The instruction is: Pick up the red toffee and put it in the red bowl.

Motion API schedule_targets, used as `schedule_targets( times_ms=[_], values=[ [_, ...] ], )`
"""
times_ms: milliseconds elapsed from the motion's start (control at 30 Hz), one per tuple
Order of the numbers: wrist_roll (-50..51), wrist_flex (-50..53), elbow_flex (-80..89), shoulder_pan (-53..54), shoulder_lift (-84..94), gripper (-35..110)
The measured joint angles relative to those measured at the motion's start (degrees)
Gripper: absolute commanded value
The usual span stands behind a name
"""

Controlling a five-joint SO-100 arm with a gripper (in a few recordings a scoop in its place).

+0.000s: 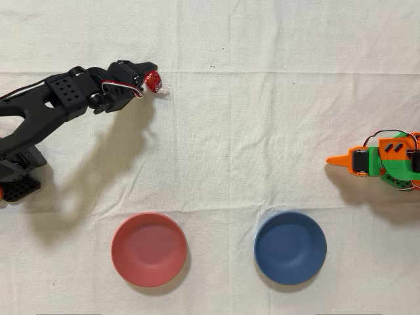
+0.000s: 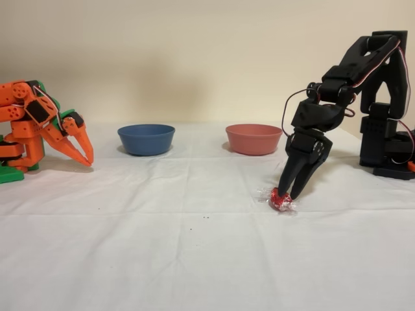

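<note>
Pincer (image 2: 285, 196) tips are part open at the red toffee (image 2: 281, 200) down on the desk (image 2: 194, 259), well apart from the red bowl (image 2: 253, 138). Light and slippery, I'd guess; its round middle looks the better hold.

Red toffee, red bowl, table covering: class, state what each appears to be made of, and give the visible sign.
Red toffee: shiny red foil-like wrap with clear crinkled ends, probably cellophane; it glints.
Red bowl: likely plastic, matte; smooth, even colour, no glare.
Table covering: off-white woven cloth, with creases and fold lines.
</note>
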Motion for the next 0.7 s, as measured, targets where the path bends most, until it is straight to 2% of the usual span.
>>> schedule_targets(
  times_ms=[533, 700],
  values=[
    [-1.32, -3.08, -1.32, 1.41, -3.87, 26],
    [-1.32, -3.69, -1.49, 1.41, -4.31, 21]
  ],
)
